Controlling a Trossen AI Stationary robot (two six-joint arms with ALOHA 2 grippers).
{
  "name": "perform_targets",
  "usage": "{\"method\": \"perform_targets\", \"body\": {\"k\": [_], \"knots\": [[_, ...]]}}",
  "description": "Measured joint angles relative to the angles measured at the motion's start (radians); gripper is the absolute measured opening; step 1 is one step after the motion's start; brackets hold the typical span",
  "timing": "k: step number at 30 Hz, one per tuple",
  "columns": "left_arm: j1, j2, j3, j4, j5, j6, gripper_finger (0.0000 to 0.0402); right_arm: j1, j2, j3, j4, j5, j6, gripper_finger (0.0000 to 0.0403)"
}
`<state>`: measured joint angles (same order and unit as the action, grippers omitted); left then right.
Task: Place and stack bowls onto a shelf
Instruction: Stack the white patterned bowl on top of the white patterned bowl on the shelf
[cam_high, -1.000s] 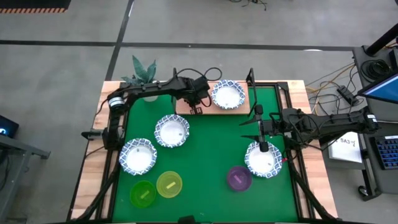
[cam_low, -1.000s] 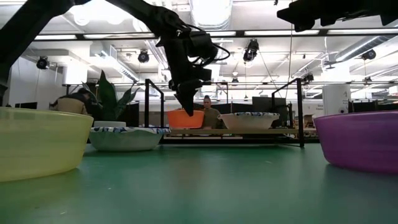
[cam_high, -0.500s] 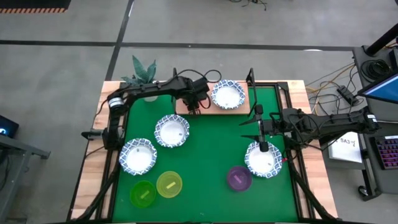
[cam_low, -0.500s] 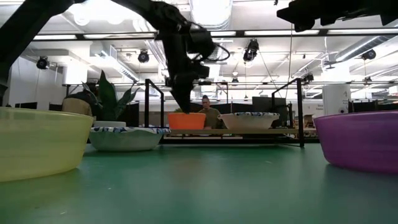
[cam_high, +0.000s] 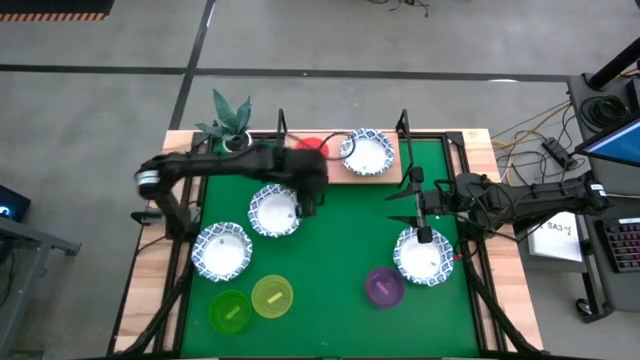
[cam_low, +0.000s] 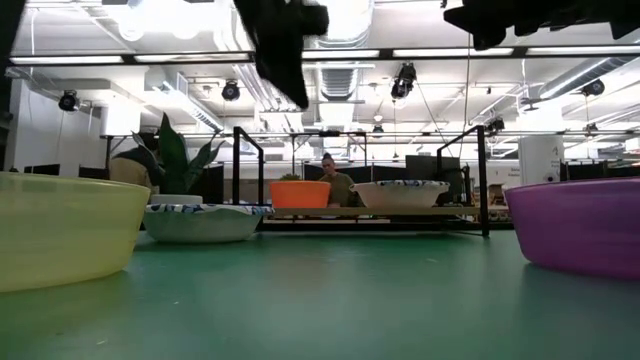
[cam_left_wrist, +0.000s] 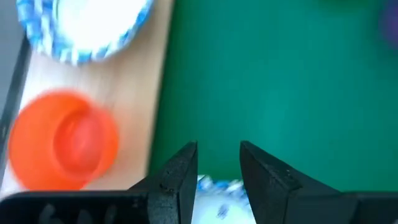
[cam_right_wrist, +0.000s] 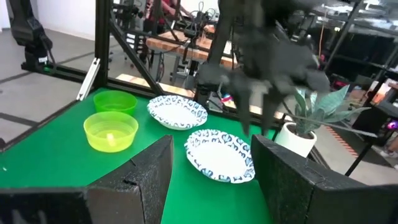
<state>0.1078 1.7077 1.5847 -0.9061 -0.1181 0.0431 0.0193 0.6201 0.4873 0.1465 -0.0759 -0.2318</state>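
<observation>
A red bowl (cam_high: 308, 147) stands upright on the left part of the wooden shelf (cam_high: 338, 174), beside a white blue-rimmed bowl (cam_high: 366, 152). Both also show in the left wrist view: the red bowl (cam_left_wrist: 65, 140) and the white bowl (cam_left_wrist: 84, 28). My left gripper (cam_left_wrist: 217, 149) is open with nothing between its fingers. It hangs above the green table just in front of the shelf (cam_high: 308, 192), by the rim of another white bowl (cam_high: 277, 210). My right gripper (cam_right_wrist: 211, 180) is open above a white bowl (cam_high: 422, 256) at the right.
On the table stand a further white bowl (cam_high: 222, 250), a lime green bowl (cam_high: 230, 311), a yellow bowl (cam_high: 272, 296) and a purple bowl (cam_high: 384, 287). A potted plant (cam_high: 230, 118) stands at the far left corner. Black uprights (cam_low: 482, 180) rise at the shelf's ends.
My left gripper has set the red bowl down level on the shelf and let go of it. It has then risen and swung quickly toward the table's near edge, away from the shelf. The bowl stays where it was put.
</observation>
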Motion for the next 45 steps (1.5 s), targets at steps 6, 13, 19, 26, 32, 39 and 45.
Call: {"method": "perform_targets", "body": {"k": [6, 13, 19, 26, 32, 39, 45], "knots": [[-0.145, -0.203, -0.266, 0.322, 0.000, -0.046, 0.0103, 0.000, 0.018, 0.001, 0.005, 0.039, 0.095, 0.0205], [-0.253, -0.398, -0.550, 0.637, -0.004, -0.035, 0.0103, 0.000, 0.101, 0.028, -0.010, 0.077, 0.242, 0.0205], [-0.264, -0.515, -0.713, 0.724, -0.005, -0.046, 0.0103, 0.000, 0.237, 0.150, -0.167, 0.079, 0.369, 0.0205], [-0.263, -0.601, -0.821, 0.744, -0.064, -0.064, 0.0103, 0.000, 0.443, 0.401, -0.592, 0.079, 0.665, 0.0205], [-0.263, -0.624, -0.843, 0.745, -0.106, -0.062, 0.0103, 0.002, 0.651, 0.604, -1.088, 0.035, 1.051, 0.0205], [-0.263, -0.611, -0.889, 0.757, -0.109, -0.095, 0.0103, 0.049, 0.808, 0.670, -1.367, 0.025, 1.343, 0.0205], [-0.263, -0.612, -0.956, 0.756, -0.111, -0.141, 0.0103, 0.107, 0.877, 0.670, -1.347, -0.024, 1.518, 0.0205]]}}
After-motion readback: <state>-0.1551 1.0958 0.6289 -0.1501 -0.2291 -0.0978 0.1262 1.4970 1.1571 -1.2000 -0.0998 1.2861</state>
